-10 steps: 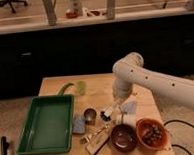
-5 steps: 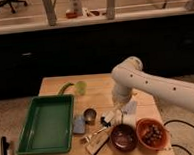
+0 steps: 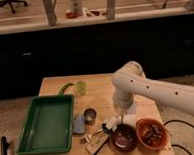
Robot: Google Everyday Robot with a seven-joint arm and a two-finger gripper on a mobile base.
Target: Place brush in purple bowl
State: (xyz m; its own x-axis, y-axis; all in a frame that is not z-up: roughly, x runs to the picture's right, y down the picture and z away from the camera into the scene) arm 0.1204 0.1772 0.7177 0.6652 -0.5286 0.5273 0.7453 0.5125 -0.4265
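Table: pale wood, matt. Purple bowl: glossy inside. Green tray: smooth plastic look. Small cup: shiny metal. Tool above bowl's rim: white, smooth.

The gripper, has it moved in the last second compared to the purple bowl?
Yes. The gripper has edged down toward the purple bowl, now sitting just above its upper-left rim.

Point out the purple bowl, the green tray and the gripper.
purple bowl (image 3: 124,138): camera view, on its shiny inside.
green tray (image 3: 46,123): camera view, on its bare floor.
gripper (image 3: 112,124): camera view, at its tip, just left of the bowl's upper rim.
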